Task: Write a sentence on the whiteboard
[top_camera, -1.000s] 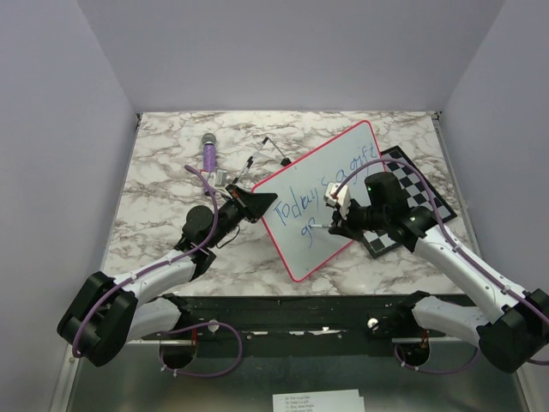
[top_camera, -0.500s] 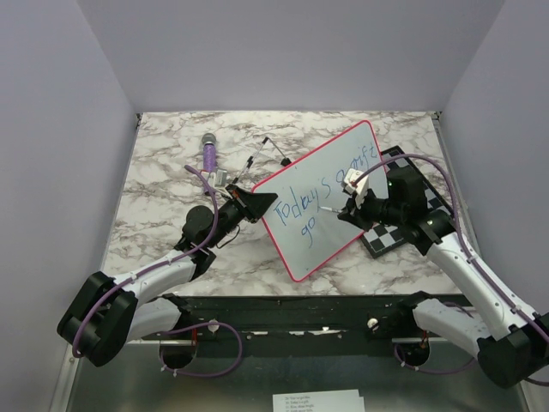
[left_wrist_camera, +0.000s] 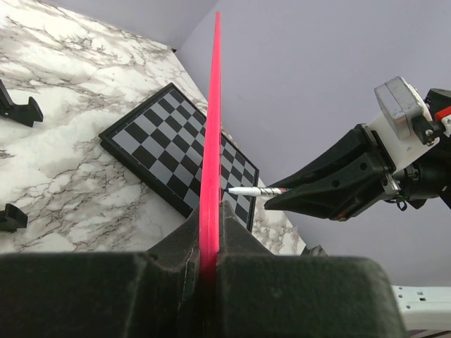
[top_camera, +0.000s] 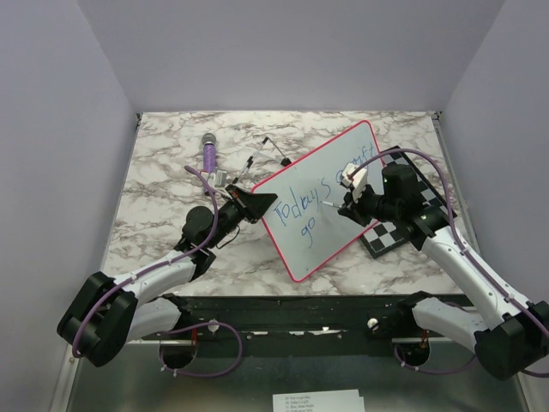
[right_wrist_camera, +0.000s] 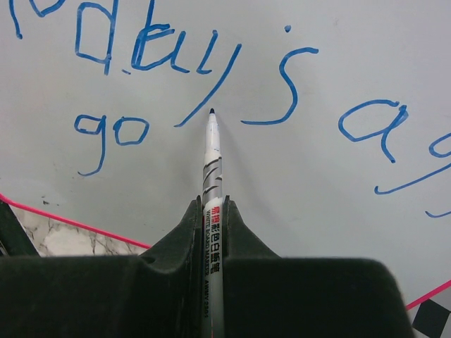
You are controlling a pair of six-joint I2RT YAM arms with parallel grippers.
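Marble table (top_camera: 163,172) carries the whiteboard (top_camera: 304,249), tilted up near the chessboard (top_camera: 386,239); our left gripper (top_camera: 254,204) pinches its pink rim, our right gripper (top_camera: 350,206) is closed on the marker (right_wrist_camera: 211,151), tip near the blue sentence (right_wrist_camera: 162,49).

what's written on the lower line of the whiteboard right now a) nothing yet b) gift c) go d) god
c: in the right wrist view the lower line of the sentence on the whiteboard reads only "go" in blue, with the marker tip just to the right of it.
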